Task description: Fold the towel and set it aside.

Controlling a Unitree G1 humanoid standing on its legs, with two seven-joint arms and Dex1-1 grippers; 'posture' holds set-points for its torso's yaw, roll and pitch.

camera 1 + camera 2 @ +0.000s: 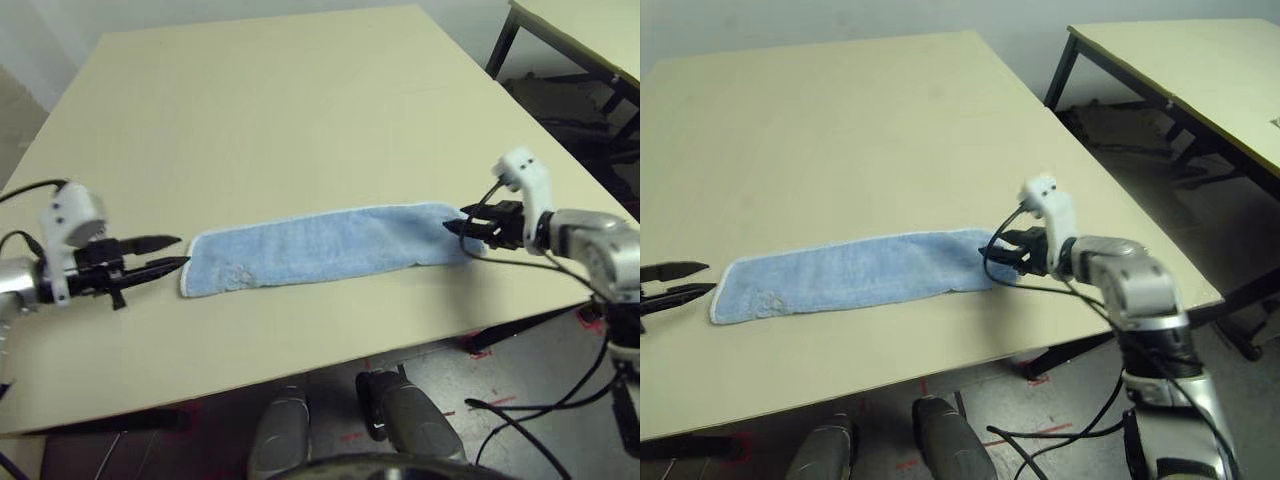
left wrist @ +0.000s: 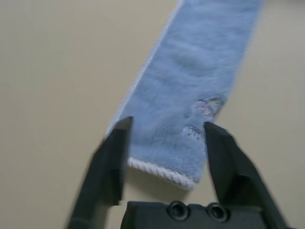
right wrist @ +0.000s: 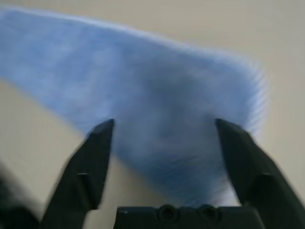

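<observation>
Towel (image 1: 325, 247), long axis left-right, logo end perhaps toward spread left pincer (image 1: 168, 253); right pincer (image 1: 455, 225) spread.

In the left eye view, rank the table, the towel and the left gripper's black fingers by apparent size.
1. The table, largest by far.
2. The towel, a long folded strip lying flat.
3. The left gripper fingers, smallest, though they sit nearer the camera than the towel's far end.
</observation>
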